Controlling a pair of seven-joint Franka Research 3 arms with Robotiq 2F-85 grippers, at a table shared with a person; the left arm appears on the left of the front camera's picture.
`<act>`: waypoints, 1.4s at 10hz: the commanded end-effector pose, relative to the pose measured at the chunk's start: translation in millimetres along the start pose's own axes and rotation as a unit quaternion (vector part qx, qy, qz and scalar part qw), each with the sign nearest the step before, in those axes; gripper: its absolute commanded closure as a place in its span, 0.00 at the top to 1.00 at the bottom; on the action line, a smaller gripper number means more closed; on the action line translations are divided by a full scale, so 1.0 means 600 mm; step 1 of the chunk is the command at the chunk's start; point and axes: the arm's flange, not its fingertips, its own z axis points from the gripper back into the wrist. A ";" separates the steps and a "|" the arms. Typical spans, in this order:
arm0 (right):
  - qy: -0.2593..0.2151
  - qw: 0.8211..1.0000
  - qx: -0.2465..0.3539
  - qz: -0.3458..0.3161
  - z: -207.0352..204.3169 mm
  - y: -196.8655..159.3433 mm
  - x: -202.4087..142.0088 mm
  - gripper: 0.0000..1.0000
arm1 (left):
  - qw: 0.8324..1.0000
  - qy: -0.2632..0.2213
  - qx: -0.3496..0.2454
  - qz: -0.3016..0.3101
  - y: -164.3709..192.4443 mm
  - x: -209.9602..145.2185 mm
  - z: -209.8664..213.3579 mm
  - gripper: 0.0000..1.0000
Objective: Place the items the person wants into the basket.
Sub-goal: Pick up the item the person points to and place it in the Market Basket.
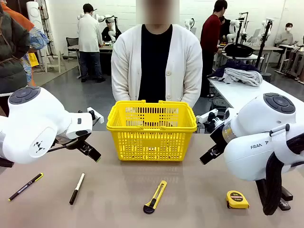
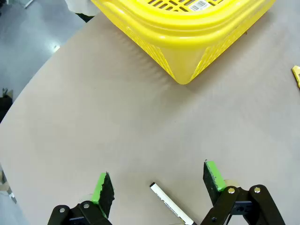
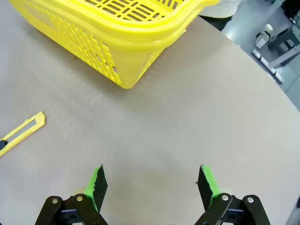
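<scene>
Centrally, basket [image 1: 152,130]; pen [image 1: 25,186], marker [image 1: 77,188], tape measure [image 1: 237,199] loose on table [image 1: 118,194]

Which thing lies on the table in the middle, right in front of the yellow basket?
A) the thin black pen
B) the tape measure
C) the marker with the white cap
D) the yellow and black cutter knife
D: the yellow and black cutter knife lies on the table in front of the yellow basket; the thin black pen and the marker lie off to the left, and the tape measure to the right.
</scene>
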 end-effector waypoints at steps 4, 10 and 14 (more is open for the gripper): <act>0.000 1.000 0.000 0.000 0.000 0.000 0.000 1.00 | 1.000 0.000 0.000 0.000 0.000 0.000 0.000 1.00; 0.000 1.000 0.000 0.000 0.000 0.000 0.000 1.00 | 1.000 0.000 0.000 0.000 0.000 0.000 0.000 1.00; 0.000 1.000 0.000 0.000 0.000 0.000 0.000 1.00 | 1.000 0.000 0.000 0.000 0.000 0.000 0.000 1.00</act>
